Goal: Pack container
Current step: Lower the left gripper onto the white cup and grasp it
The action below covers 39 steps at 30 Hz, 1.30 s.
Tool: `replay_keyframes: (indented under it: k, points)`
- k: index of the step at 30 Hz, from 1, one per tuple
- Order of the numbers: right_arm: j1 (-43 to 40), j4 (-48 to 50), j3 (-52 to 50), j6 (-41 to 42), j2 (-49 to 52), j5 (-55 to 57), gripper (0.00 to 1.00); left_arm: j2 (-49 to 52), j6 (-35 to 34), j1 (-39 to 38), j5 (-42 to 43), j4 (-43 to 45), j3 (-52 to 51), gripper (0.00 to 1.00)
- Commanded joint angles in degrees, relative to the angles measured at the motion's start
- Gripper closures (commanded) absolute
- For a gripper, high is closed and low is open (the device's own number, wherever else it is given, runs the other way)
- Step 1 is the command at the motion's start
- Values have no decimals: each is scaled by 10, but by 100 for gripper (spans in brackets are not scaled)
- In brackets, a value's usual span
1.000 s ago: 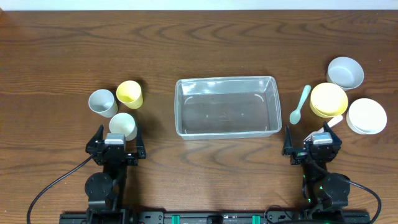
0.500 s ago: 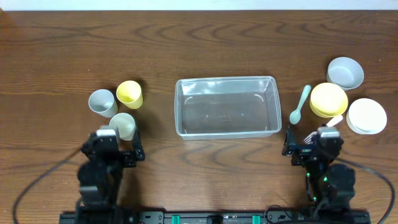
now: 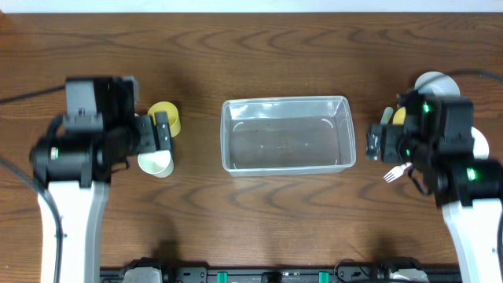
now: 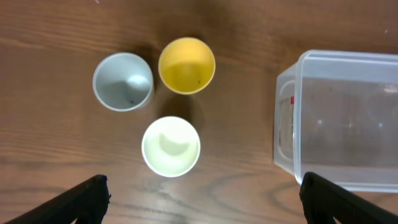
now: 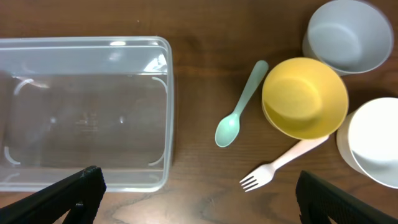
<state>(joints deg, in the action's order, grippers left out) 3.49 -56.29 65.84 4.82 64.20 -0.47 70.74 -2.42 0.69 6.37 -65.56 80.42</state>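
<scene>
Clear plastic container [image 3: 285, 145]: empty, at mid-desk. Its long axis runs parallel to the near edge of the desk [image 3: 251, 212], and its short ends face the two arms.

Left claw [image 4: 204, 194]: jaws spread wide, nothing held. White cup [image 4: 171, 146] lies just ahead of it, grey cup [image 4: 123, 81] and yellow cup [image 4: 186, 65] beyond, toward the far edge. The container lies to its right.

Right claw [image 5: 199, 190]: wide open, empty, hanging just off the container's right end. Mint spoon [image 5: 239, 106] and pale fork [image 5: 280, 165] are near, with yellow bowl [image 5: 305, 96] toward the right edge.

Judgement: the right claw is nearer the container, and pieces from either side would travel inward along its long axis.
</scene>
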Motion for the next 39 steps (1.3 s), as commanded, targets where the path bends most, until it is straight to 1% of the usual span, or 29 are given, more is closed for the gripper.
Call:
replay_keyframes:
  k: [1,3,5,8,15,19,23,26,28,30,33,37,39]
  points:
    - [-2,-11,16,3,55,-3,1,41,-9,1,20,-21,13,2]
    - [-2,-18,15,14,85,-2,1,64,-10,1,22,-37,7,2]
    - [-2,-25,15,27,113,-2,1,90,-25,1,22,-58,-1,2]
    - [-2,-23,15,29,139,1,1,118,-26,-6,20,-63,-22,1]
    - [-2,-20,15,29,163,1,1,159,-26,-41,14,1,-97,1]
    - [-2,-24,15,29,163,1,1,183,-26,-41,1,36,-132,1]
    - [-2,-27,15,28,163,1,1,216,-26,-42,-29,58,-143,2]
    - [-2,-27,15,29,163,1,1,242,-26,-42,-39,69,-143,11]
    - [-2,-27,15,29,163,1,1,257,-26,-42,-41,75,-143,24]
    - [-2,-27,15,29,163,1,1,269,-26,-42,-43,81,-143,34]
    - [-2,-29,15,29,163,1,1,280,-26,-42,-45,83,-143,41]
    - [-2,-32,15,29,163,1,1,282,-26,-42,-56,85,-143,64]
    - [-2,-33,15,28,163,1,1,282,-26,-42,-65,85,-143,67]
